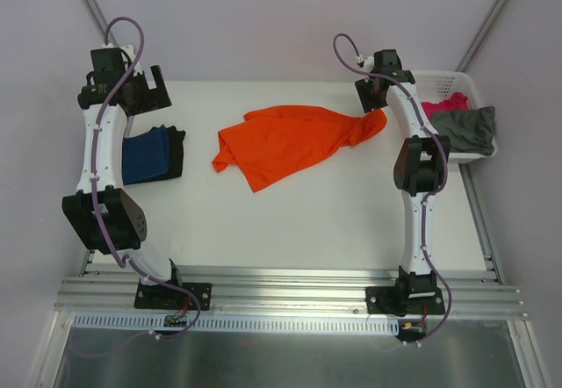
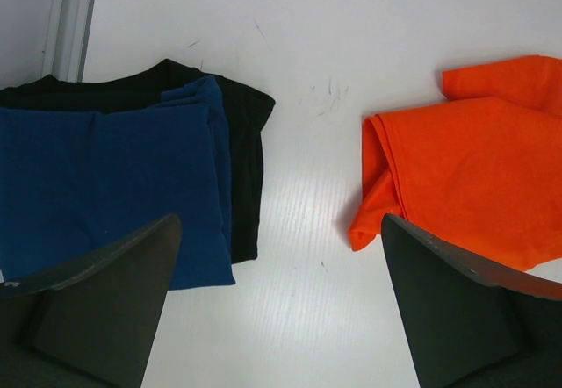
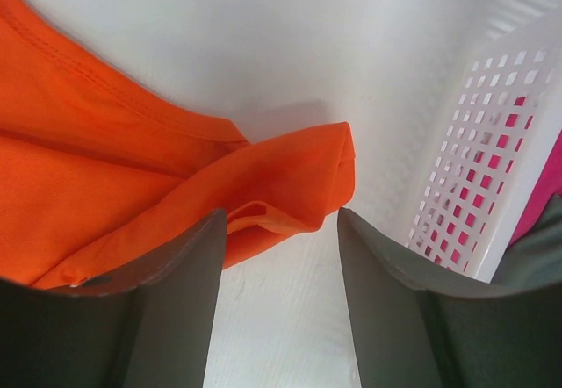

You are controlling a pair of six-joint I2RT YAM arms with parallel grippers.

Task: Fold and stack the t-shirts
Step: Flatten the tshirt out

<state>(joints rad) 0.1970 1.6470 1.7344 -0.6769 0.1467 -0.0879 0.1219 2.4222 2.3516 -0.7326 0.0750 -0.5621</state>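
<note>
Nearest us in the top view are two arm bases, left [image 1: 173,296] and right [image 1: 413,298], bolted to one aluminium rail [image 1: 290,293] at the near edge of the table. That gives us two arms and two claws.

Left gripper [image 2: 279,221]: wide, with nothing between the fingers. It hangs over the far-left part of the white table [image 1: 307,221], above the bare strip between the folded pile and the orange shirt.

Right gripper [image 3: 281,217]: jaws partway apart, not clamped. The tip of the orange cloth lies between them, against the finger [image 3: 158,300] on the left of that wrist view. Bare table shows between the cloth and the other finger [image 3: 395,300], so we call it not holding.

We count five cloth items:
- One orange t-shirt [image 1: 290,142], unfolded and rumpled, mid-table towards the far edge. Its right end reaches the right claw, just beside the basket.
- One blue t-shirt [image 2: 97,177], folded, at the left side of the table, lying on top of the next item.
- One black t-shirt [image 2: 241,125], also folded, sticking out past the blue one along its far and right edges.
- One magenta t-shirt [image 1: 443,104] and one grey t-shirt [image 1: 465,129], both bunched in the basket and touching, with the grey nearer us.

There is one white lattice basket [image 1: 457,79], at the far-right corner of the table. The right wrist view shows magenta through its side holes.
</note>
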